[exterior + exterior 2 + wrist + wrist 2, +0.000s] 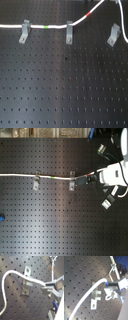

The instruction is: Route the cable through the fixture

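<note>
The white cable [10, 26] crosses the black pegboard from the first exterior view's left. It runs through two metal clips of the fixture [24, 31] [70, 31], with its green band [46, 26] between them. Its red band [89, 14] lies past the second clip, where the cable climbs out of the picture. In the second exterior view my gripper [92, 178] is shut on the cable [20, 175] farther right, past the red band. Both wrist views show the cable [15, 273] [91, 289] arching over a clip [27, 281] [95, 296] into my fingers [48, 289] [112, 285].
A third clip [114, 34] stands at the first exterior view's right with a loop of cable [123, 25] hanging beside it. A small blue object [1, 218] lies at the second exterior view's left edge. The pegboard [65, 90] stretches below the clips.
</note>
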